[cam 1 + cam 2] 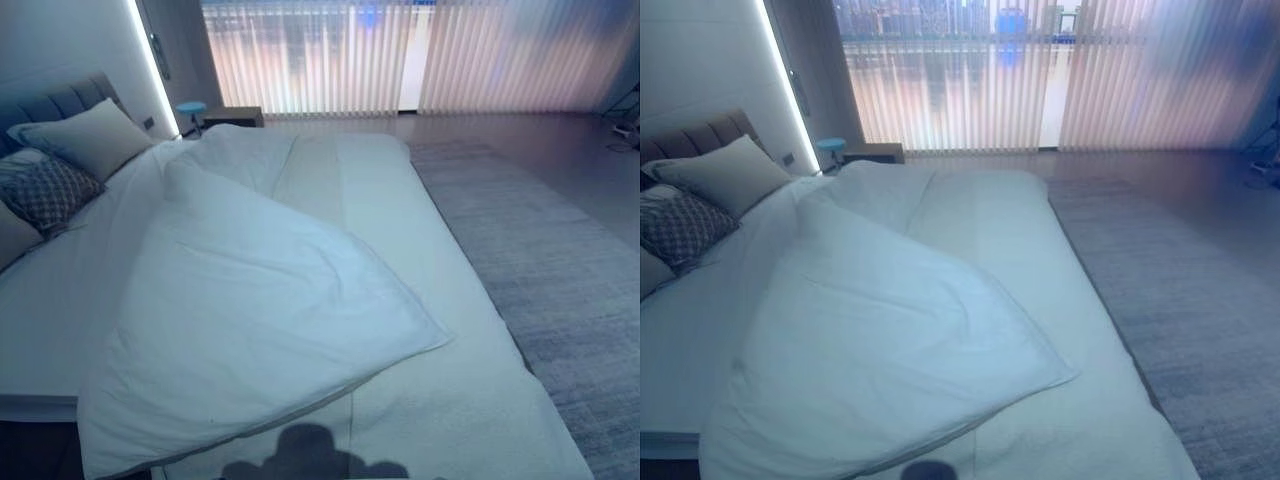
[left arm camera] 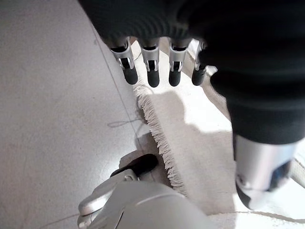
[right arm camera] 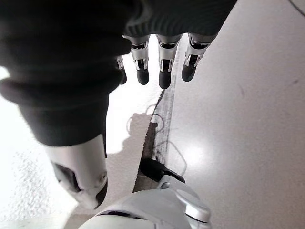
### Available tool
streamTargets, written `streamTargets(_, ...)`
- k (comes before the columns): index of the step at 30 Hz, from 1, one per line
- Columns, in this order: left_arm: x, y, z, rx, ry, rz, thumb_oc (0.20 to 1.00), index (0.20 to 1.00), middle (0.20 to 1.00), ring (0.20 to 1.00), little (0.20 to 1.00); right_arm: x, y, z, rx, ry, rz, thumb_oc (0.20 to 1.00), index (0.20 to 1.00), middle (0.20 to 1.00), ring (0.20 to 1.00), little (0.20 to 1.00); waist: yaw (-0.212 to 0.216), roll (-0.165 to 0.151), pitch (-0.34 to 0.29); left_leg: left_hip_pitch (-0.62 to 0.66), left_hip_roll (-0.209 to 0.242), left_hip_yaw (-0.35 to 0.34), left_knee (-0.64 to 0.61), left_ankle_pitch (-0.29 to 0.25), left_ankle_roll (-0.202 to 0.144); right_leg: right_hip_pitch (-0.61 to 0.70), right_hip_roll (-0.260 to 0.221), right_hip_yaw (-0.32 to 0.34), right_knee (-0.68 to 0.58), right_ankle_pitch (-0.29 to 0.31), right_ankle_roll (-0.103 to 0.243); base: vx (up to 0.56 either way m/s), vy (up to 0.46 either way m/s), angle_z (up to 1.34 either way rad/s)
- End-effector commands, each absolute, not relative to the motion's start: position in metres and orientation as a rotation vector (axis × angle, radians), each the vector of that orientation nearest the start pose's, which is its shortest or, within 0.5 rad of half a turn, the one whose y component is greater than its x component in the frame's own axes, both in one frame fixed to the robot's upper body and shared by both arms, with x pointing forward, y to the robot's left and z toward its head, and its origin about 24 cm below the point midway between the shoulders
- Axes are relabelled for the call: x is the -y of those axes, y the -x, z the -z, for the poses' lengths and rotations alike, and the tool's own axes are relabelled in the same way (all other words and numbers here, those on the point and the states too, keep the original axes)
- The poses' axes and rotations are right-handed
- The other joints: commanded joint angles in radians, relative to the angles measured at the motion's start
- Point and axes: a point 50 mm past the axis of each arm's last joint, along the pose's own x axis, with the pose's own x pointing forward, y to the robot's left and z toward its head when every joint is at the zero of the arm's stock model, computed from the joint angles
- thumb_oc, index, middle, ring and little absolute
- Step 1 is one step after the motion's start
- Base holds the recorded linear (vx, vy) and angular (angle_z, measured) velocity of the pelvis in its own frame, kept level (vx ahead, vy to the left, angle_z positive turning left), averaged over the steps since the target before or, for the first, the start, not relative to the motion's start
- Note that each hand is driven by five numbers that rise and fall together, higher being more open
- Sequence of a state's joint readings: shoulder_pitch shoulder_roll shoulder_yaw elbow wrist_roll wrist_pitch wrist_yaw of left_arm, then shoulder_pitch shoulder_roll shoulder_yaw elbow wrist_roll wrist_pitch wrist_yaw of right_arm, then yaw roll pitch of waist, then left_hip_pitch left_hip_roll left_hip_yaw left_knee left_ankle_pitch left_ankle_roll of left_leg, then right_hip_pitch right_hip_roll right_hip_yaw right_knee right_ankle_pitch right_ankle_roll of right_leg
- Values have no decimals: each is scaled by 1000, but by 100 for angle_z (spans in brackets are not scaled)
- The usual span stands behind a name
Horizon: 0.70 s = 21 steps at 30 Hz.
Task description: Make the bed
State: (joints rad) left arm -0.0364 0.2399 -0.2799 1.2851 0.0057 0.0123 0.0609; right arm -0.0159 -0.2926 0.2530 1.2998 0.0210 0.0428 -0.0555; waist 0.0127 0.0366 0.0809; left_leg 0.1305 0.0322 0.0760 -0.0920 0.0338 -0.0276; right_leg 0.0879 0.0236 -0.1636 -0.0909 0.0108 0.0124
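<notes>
A wide bed (image 1: 440, 290) runs from the near edge toward the window. Its white duvet (image 1: 250, 310) lies rumpled and skewed: one corner points to the right over the mattress, and the far end is bunched up near the pillows. A beige pillow (image 1: 90, 135) and a dark patterned cushion (image 1: 50, 190) lean at the grey headboard (image 1: 60, 100) on the left. My left hand (image 2: 152, 71) hangs over the floor beside the fringed edge of the bed's beige throw, fingers relaxed and holding nothing. My right hand (image 3: 164, 71) hangs the same way, open and away from the bedding.
A grey rug (image 1: 560, 270) lies on the floor right of the bed. A small nightstand (image 1: 232, 116) and a blue stool (image 1: 190, 106) stand at the far left corner. Vertical blinds (image 1: 400, 50) cover the window behind.
</notes>
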Motion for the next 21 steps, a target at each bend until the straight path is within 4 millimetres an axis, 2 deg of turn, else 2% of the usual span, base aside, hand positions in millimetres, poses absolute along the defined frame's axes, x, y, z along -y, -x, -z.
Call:
streamTargets(1, -225, -103, 162, -1236, -392, 26, 1000, 1000, 1000, 1000, 1000, 256, -95, 156, -1287, 508, -13, 1000, 1000, 1000, 1000, 1000, -17, -49, 20, -17, -71, -1, 5, -24, 11, 8, -42, 56, 30, 27, 80, 24, 2, 3)
streamTargets(15, -227, -96, 163, -1258, -392, 15, 1000, 1000, 1000, 1000, 1000, 250, -93, 158, -1286, 476, -14, 1000, 1000, 1000, 1000, 1000, -16, -46, 14, -16, -75, 0, 5, -40, 12, 18, -48, 46, 17, 25, 85, 14, 4, 0)
streamTargets(18, -228, -95, 164, -1264, -383, 2, 1000, 1000, 1000, 1000, 1000, 248, -97, 158, -1264, 403, 37, 1000, 1000, 1000, 1000, 1000, -17, -45, 18, -21, -75, 2, 5, -40, 12, 13, -49, 47, 16, 26, 87, 0, 0, 0)
streamTargets(20, -228, -96, 163, -1256, -375, -13, 1000, 1000, 1000, 1000, 1000, 243, -109, 155, -1200, 255, 132, 1000, 1000, 1000, 1000, 1000, -20, -41, 25, -24, -74, 5, 5, -43, 12, 9, -50, 48, 14, 26, 89, 13, 15, 0)
streamTargets(21, -228, -96, 163, -1256, -375, -13, 1000, 1000, 1000, 1000, 1000, 243, -109, 155, -1200, 255, 132, 1000, 1000, 1000, 1000, 1000, -20, -41, 25, -24, -74, 5, 5, -43, 12, 9, -50, 48, 14, 26, 89, 0, 0, 0)
